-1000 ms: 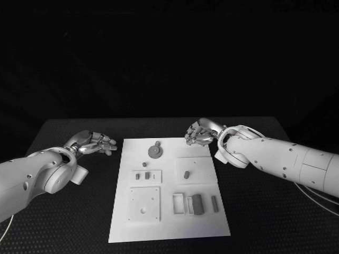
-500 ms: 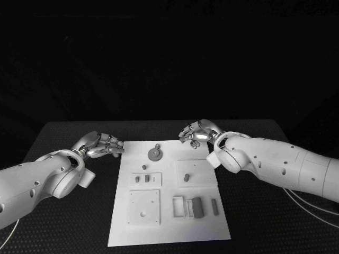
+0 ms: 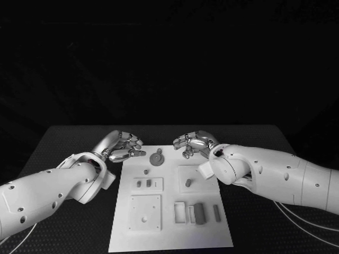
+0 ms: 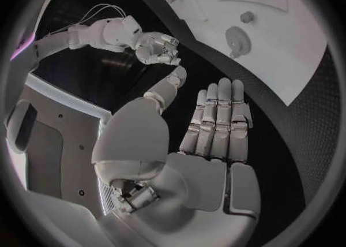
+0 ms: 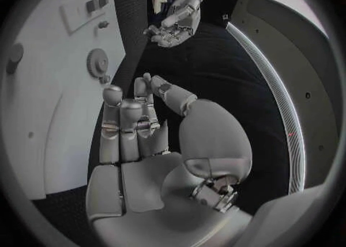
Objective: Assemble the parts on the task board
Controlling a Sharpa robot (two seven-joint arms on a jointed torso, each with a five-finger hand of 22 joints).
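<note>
White task board [image 3: 169, 233] lies mid-table, bearing grey parts: a round geared disc [image 3: 155, 157] at its far end, small pegs and blocks nearer. Left hand [image 3: 122, 146] and right hand [image 3: 194, 143] hover beside the disc, the left with fingers apart, holding nothing, the right pinching a small thing.

From where I'm standing, nothing readable is showing: no lettering, numbers, labels or brand marks are appearing on the task board [image 3: 169, 211], its parts, or either arm.
</note>
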